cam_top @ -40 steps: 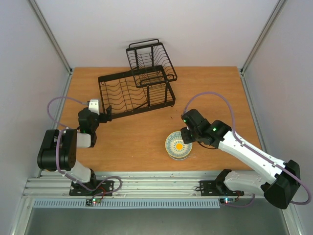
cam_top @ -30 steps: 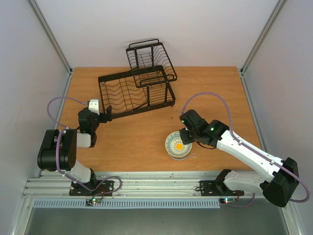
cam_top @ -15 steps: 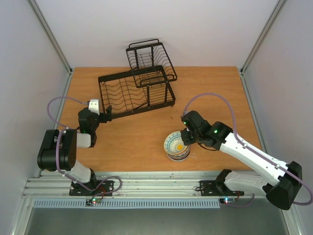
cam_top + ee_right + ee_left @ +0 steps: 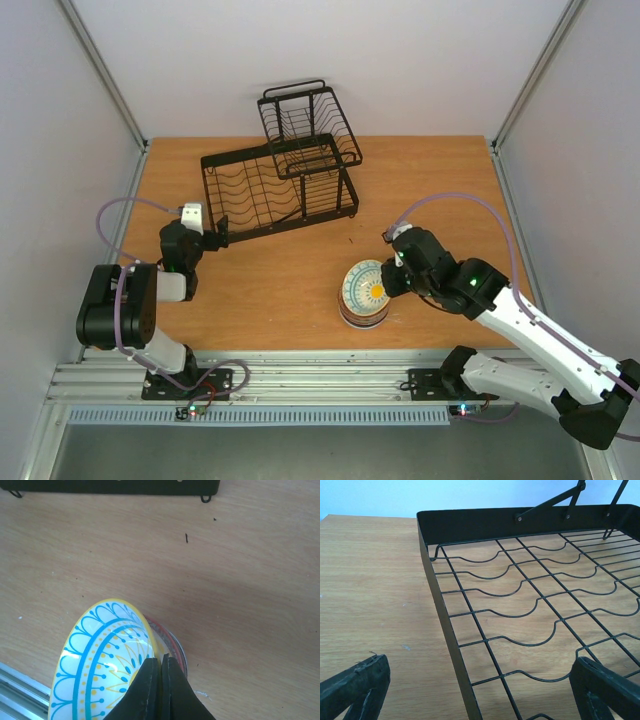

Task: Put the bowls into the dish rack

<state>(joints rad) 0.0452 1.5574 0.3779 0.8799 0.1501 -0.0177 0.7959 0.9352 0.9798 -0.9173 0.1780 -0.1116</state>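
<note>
the right gripper (image 4: pixel 161 662) is pressed together on the rim of the top bowl (image 4: pixel 100 665), a blue-and-yellow patterned one, pinching its thin wall on the side nearest the arm. that bowl sits steeply tilted over the rest of the bowls (image 4: pixel 362 316), stacked near the front of the table (image 4: pixel 450 190) and well apart from the dish rack (image 4: pixel 270 190). whether its low edge is clear of the stack cannot be told. the left gripper (image 4: pixel 216 238) is spread wide at the rack's near left corner, straddling the rim and holding nothing. the main risk is the grip: a narrow pinch on glazed ceramic may let the bowl swing or slip and drop onto the stack. a dragging edge could also tip the bowl beneath, and the wide-open left jaws could nudge the rack
</note>
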